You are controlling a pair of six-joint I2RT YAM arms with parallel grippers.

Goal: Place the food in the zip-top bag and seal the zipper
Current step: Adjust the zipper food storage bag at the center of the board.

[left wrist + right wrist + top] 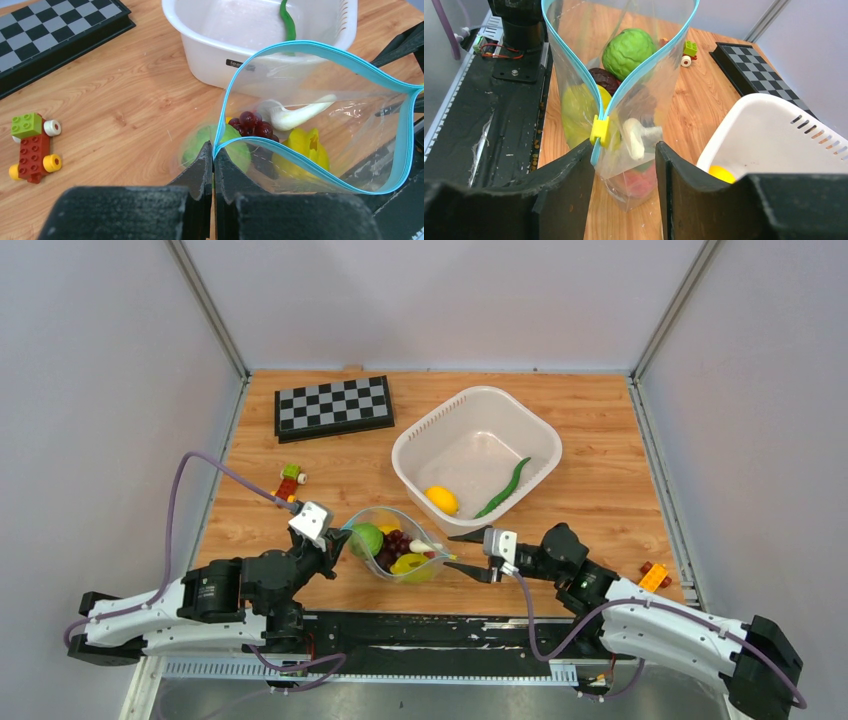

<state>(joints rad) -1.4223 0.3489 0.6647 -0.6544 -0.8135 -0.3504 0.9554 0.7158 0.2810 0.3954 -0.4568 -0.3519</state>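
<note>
Black fingers of the left gripper are clenched on one end of the clear crinkly zip-top bag, pinching its teal-blue zipper strip. The right gripper stands released, jaws apart astride the bag's other end, beside a yellow slider. The bag stands on the wooden table between the arms, mouth gaping, holding a green round fruit, purple grapes and yellow pieces. To zip well, I judge the left pinch should hold the strip taut while the right closes squarely on the slider; yet a yellow lemon and green chili lie in the white perforated basket. Whether the right jaws touch plastic is hard to tell; food low in the bag blurs.
</note>
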